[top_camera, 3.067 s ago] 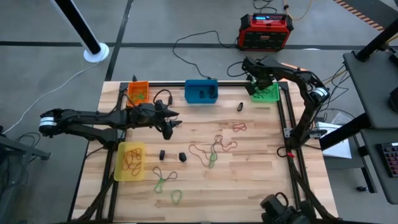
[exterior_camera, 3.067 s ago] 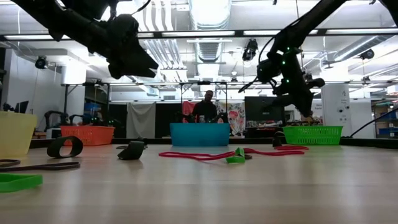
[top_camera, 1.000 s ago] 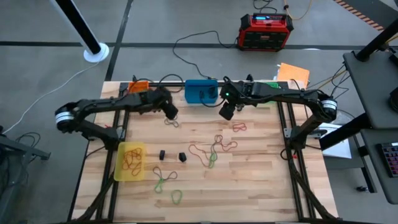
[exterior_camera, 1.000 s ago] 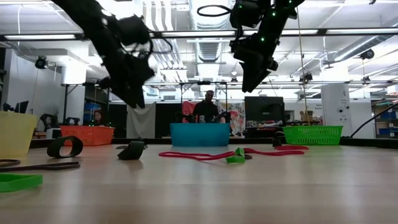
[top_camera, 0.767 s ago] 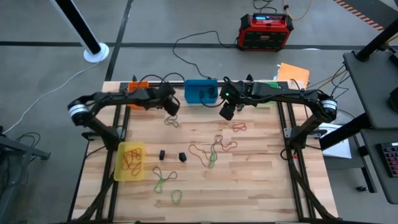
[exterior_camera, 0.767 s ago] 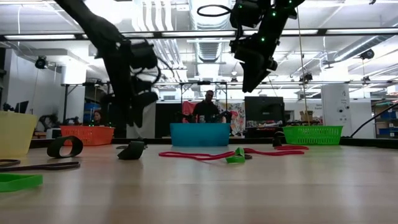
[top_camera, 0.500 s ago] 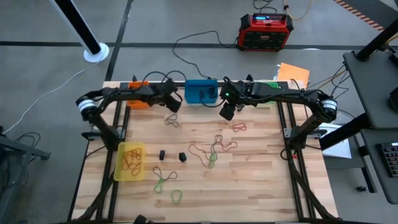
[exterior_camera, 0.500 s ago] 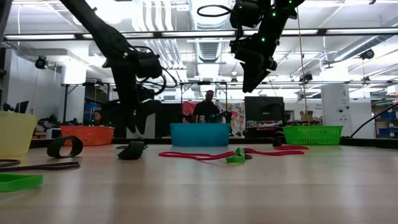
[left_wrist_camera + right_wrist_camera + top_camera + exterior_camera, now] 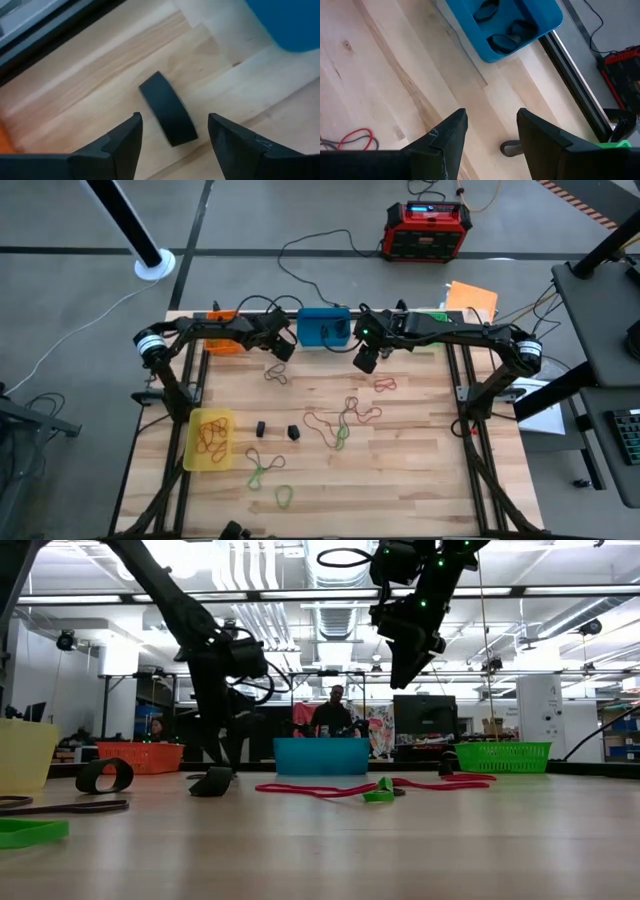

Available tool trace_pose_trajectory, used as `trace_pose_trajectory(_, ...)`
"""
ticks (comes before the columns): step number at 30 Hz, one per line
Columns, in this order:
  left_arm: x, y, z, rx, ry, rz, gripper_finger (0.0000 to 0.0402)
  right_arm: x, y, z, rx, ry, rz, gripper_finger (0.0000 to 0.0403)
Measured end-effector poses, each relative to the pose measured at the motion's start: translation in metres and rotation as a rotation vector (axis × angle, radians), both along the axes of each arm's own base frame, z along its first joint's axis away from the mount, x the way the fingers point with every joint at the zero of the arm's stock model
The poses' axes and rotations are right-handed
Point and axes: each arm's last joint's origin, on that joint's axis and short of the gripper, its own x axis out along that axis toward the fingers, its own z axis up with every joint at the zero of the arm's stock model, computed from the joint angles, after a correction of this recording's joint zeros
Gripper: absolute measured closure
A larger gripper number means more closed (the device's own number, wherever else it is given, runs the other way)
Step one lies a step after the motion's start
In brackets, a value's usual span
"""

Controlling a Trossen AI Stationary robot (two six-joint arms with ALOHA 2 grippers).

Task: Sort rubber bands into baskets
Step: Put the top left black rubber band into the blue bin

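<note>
My left gripper (image 9: 283,347) hangs open beside the left end of the blue basket (image 9: 323,326). Under it a black rubber band (image 9: 168,115) shows against the wood, between the fingers and apart from them. My right gripper (image 9: 365,363) hangs open above the table, in front of the blue basket's right end, with nothing between its fingers (image 9: 490,112). Black bands (image 9: 502,42) lie in the blue basket. Loose bands lie on the table: a red-brown, tan and green tangle (image 9: 345,418), green ones (image 9: 262,470), black ones (image 9: 293,432) and a tan one (image 9: 276,374).
The orange basket (image 9: 222,340) is half hidden by the left arm, and the green basket (image 9: 432,322) by the right arm. The yellow basket (image 9: 209,438) at the left edge holds brown bands. A black band (image 9: 386,351) and a red one (image 9: 385,384) lie near my right gripper.
My left gripper has moved toward the table's far edge and the blue basket, and in the low view it now stands lower, close over the table. The loose bands lie where they were.
</note>
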Motion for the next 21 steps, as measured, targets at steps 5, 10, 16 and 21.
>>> trace_pose_trajectory(5, 0.0009, 0.0004, -0.0072, -0.018, 0.017, -0.006, 0.0203, -0.0001, 0.0000, -0.0003, 0.001, 0.001, 0.000, 0.0234)
trace_pose_trajectory(10, 0.0011, 0.0005, -0.0082, -0.018, 0.021, -0.007, 0.0250, -0.0003, 0.0001, -0.0011, 0.003, 0.002, -0.003, 0.0234)
trace_pose_trajectory(16, 0.0008, 0.0004, -0.0084, -0.019, 0.024, -0.007, 0.0326, -0.0009, 0.0003, -0.0029, 0.008, 0.004, -0.011, 0.0234)
trace_pose_trajectory(21, -0.0008, -0.0008, -0.0086, -0.030, 0.040, -0.007, 0.0389, -0.0020, 0.0009, -0.0067, 0.018, 0.014, -0.008, 0.0234)
